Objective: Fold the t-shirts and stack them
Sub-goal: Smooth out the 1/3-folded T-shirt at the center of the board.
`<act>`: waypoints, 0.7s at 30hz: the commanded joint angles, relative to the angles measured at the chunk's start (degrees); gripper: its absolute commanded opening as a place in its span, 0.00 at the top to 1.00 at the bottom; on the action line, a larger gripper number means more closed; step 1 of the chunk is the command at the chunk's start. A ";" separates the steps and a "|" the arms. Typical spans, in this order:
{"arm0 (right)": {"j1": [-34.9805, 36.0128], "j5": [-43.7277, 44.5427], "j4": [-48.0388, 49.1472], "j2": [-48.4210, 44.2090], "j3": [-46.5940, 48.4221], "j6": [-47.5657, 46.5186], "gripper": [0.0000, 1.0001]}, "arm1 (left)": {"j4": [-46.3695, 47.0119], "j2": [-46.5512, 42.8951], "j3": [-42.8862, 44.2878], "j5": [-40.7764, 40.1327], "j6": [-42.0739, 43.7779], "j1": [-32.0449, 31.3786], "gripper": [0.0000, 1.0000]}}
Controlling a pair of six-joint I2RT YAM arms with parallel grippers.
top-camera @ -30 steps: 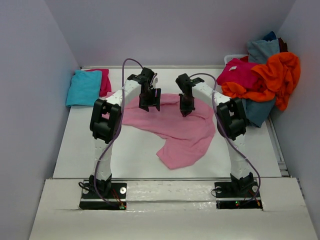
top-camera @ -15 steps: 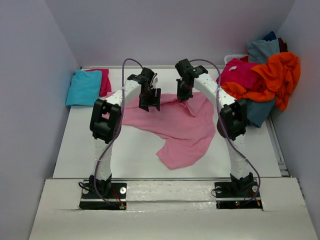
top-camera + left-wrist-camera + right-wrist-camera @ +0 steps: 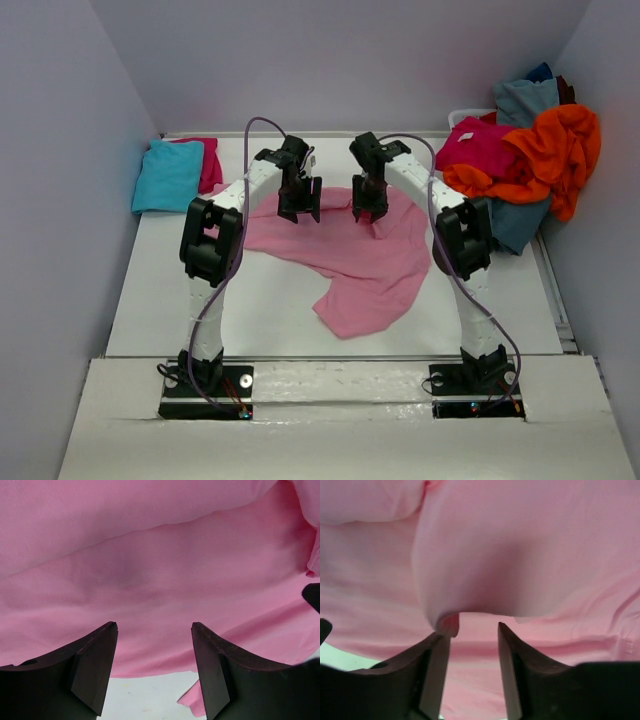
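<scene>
Table [image 3: 250, 310]: white, rectangular. Centre: pink shirt [image 3: 370, 270], spread out and rumpled, one lobe trailing toward 6 o'clock. 10 o'clock: folded turquoise shirt [image 3: 168, 175] with a magenta shirt [image 3: 208, 160] touching it; 2 o'clock: heap [image 3: 520, 160] of magenta, orange and grey-blue cloth.

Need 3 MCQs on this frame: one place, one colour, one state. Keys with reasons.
1. Where is the folded turquoise t-shirt?
A far-left corner of the table
B in the right-hand pile
C at the near edge

2. Colour of the spread t-shirt mid-table?
A orange
B light pink
C grey-blue

3. The left tool is:
A shut on cloth
B shut, empty
C open above the cloth

Key:
1 A, the top view shows it folded in that corner.
2 B, it is pink in all three views.
3 C, its wrist view shows the fingers apart with nothing between them.
</scene>
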 commanded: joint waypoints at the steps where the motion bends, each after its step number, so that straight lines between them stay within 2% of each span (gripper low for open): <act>1: 0.57 0.56 -0.59 -1.32 -2.29 -0.72 0.44 | -0.13 -3.12 -0.28 0.90 0.50 -0.27 0.27; 4: 0.57 1.79 -0.07 -4.30 -3.88 -0.28 0.39 | -0.13 -2.94 -0.28 1.51 0.41 -0.27 0.27; 7: 0.57 3.11 -0.24 -7.38 -6.16 0.95 0.39 | 0.40 -2.68 -0.02 1.95 0.50 -0.80 0.27; 13: 0.57 6.10 1.96 -13.01 -14.61 3.41 0.41 | -0.21 -0.13 3.59 2.83 0.50 -2.56 0.27; 21: 0.57 5.23 6.78 -11.70 -21.11 4.38 0.47 | -0.30 0.31 3.94 3.09 0.76 -3.08 0.27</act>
